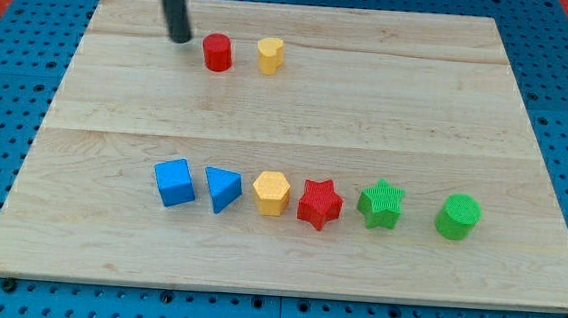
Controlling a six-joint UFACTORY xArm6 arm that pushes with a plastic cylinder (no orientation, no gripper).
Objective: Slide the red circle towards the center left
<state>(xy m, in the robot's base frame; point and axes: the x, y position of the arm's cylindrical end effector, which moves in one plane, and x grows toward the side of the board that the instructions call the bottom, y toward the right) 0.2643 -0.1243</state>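
The red circle (217,52) stands near the view's top left on the wooden board (387,116). A yellow block (269,55) stands just to its right, apart from it. My tip (180,39) is a dark rod coming down from the view's top edge. It ends just left of the red circle, with a small gap between them.
A row of blocks lies across the lower half: a blue cube (174,182), a blue triangle (222,189), a yellow hexagon (271,192), a red star (319,204), a green star (381,204) and a green circle (457,216). Blue pegboard surrounds the board.
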